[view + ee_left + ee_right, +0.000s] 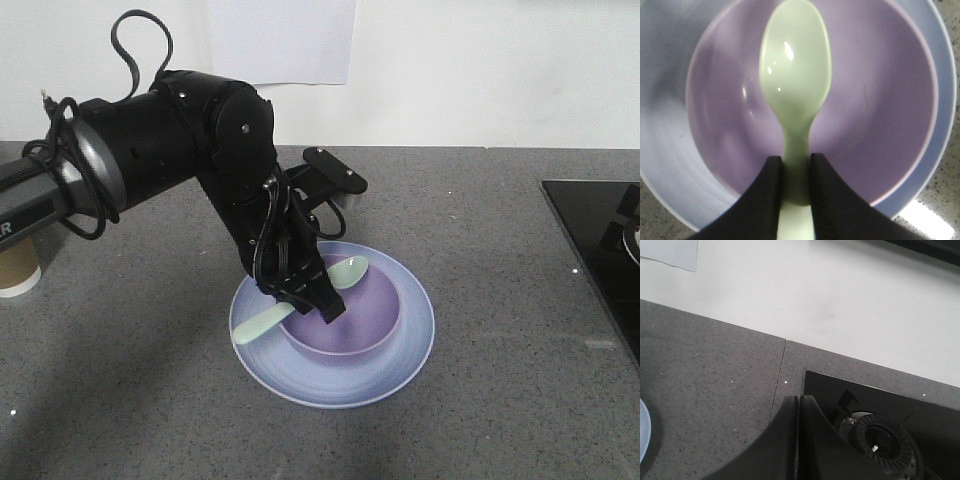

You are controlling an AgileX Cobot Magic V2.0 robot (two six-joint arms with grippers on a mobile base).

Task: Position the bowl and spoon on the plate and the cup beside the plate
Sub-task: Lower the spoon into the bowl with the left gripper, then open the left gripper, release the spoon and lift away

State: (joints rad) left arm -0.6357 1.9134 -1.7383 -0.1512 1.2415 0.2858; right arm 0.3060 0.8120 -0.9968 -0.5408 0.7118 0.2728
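The pale blue plate [412,335] lies on the grey counter with the purple bowl [365,315] sitting on it. My left gripper [312,298] hangs over the bowl's near-left rim, shut on the handle of the mint-green spoon [349,271]. In the left wrist view the spoon [795,75] points its scoop over the inside of the bowl [880,100], and the black fingers [771,200] of the gripper [796,167] press both sides of the handle. The plate [662,165] rings the bowl. The brown cup [18,270] stands far left, partly behind the arm. My right gripper [798,400] is shut on nothing, above the counter.
A black cooktop [600,240] occupies the right side of the counter; its burner [882,440] shows just beyond the right fingers. A white wall runs along the back. The left arm's bulk [150,140] spans the counter's left half.
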